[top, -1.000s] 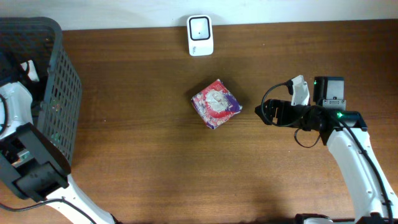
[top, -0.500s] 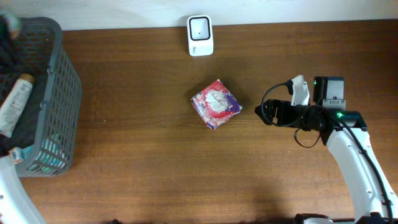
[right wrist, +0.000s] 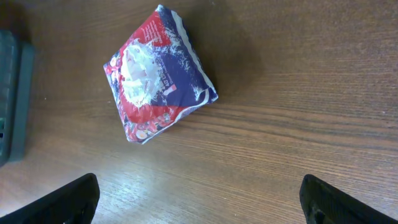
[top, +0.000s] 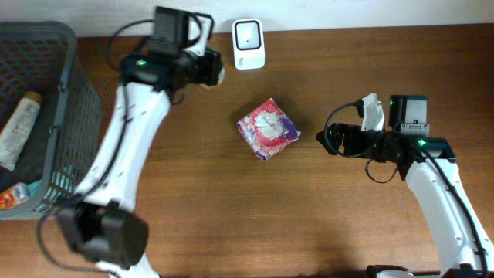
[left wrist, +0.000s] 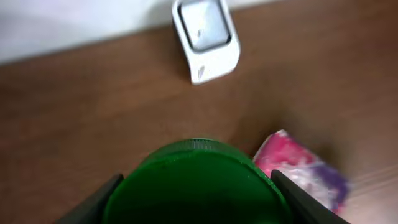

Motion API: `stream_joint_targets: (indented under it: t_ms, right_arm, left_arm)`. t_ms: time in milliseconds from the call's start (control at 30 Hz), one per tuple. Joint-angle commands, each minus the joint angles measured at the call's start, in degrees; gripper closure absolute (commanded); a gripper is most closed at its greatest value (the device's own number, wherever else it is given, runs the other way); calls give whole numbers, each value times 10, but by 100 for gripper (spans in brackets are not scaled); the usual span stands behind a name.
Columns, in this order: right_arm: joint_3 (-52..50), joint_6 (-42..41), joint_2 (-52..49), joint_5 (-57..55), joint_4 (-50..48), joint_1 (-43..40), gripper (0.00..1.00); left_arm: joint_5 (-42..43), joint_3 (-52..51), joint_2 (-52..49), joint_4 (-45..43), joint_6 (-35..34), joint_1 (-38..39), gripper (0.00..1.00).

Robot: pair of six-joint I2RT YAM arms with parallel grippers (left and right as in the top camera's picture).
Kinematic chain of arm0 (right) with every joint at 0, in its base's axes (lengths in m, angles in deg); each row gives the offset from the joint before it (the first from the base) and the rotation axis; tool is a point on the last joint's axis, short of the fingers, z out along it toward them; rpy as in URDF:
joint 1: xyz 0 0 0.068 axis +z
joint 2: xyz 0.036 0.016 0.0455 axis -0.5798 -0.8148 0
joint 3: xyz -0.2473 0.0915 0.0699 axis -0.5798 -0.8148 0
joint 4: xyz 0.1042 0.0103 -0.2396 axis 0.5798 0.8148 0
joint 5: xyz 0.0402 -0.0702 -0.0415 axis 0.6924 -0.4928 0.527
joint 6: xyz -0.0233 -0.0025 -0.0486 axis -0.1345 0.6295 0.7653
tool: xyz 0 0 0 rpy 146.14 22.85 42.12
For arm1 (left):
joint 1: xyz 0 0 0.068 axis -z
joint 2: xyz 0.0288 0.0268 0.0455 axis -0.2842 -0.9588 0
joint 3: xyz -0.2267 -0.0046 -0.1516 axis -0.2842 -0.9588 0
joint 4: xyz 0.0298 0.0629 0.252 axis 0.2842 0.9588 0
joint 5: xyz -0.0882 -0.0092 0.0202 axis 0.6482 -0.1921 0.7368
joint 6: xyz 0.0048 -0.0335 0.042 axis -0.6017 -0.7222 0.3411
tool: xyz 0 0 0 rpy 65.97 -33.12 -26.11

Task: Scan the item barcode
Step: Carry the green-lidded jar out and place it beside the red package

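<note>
Left gripper (top: pixel 211 69) is up at the far edge of the table (top: pixel 231 216), jaws part-open and clamped on a green-capped item (left wrist: pixel 196 186), just left of the white scanner (top: pixel 248 44). Right gripper (top: pixel 327 140) hangs with jaws spread wide, holding nothing, just right of the pouch (top: pixel 268 128) lying mid-table.

Left claw (top: pixel 214 70) with item (top: pixel 220 76) beside scanner (top: pixel 248 44)

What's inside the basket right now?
A pale tube lies inside the basket, near the picture's edge, and an orange-and-teal item shows at its lower corner. The slanted mesh wall and the picture's edge hide anything else.
</note>
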Motion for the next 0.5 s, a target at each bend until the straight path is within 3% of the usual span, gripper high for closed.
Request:
stream_joint_targets:
  t_ms: [0,100,267,300,400,467]
  right_arm:
    - [5,6,-4,-3,0,4,2]
    - [5,6,-4,-3,0,4,2]
    - [5,6,-4,-3,0,4,2]
    - [5,6,-4,-3,0,4,2]
    - [5,6,-4,-3,0,4,2]
    - [5,6,-4,-3,0,4,1]
  left_arm:
    - [-33,4,-73,-6,-2,23,52]
    - [-32,4,-148,-14,-2,32,51]
    - [-28,4,-192,-35,-4,39,40]
    - [-28,4,-192,-43,-4,39,26]
    - [-26,13,-190,-53,-4,38,2]
    - [12,80,-180,-26,-4,38,1]
